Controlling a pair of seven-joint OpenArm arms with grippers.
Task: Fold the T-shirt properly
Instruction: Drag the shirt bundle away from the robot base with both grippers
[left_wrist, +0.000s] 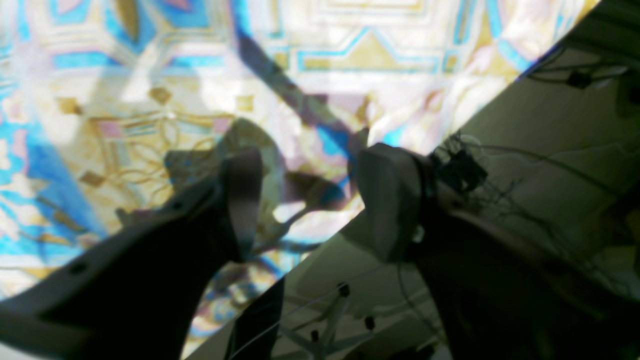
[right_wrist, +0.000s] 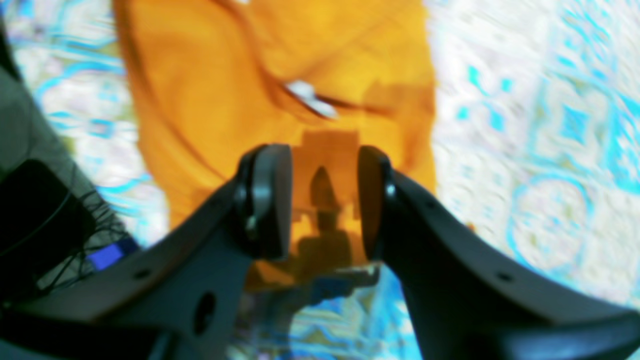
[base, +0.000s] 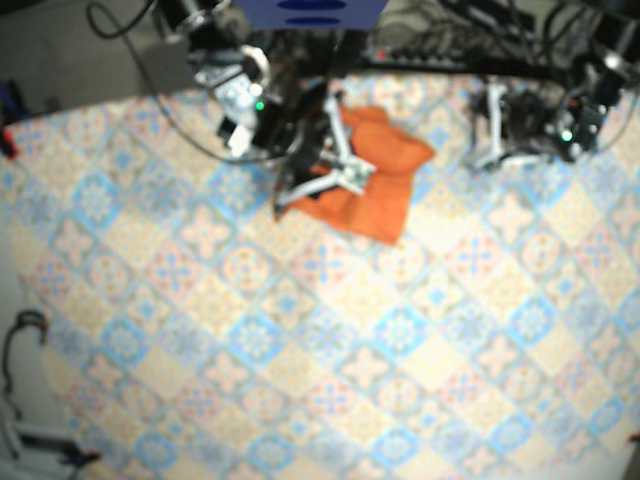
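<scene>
Base: overhead, down on whole table (base: 320, 380). Right wrist: close, past right claw (right_wrist: 324, 200) onto T-shirt (right_wrist: 280, 75), shared with base. Left wrist: close, table edge.

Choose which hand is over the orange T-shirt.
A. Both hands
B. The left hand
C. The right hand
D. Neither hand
C: the right hand is open directly above the orange T-shirt, while the left hand has only the patterned tablecloth and the table edge under it.
</scene>
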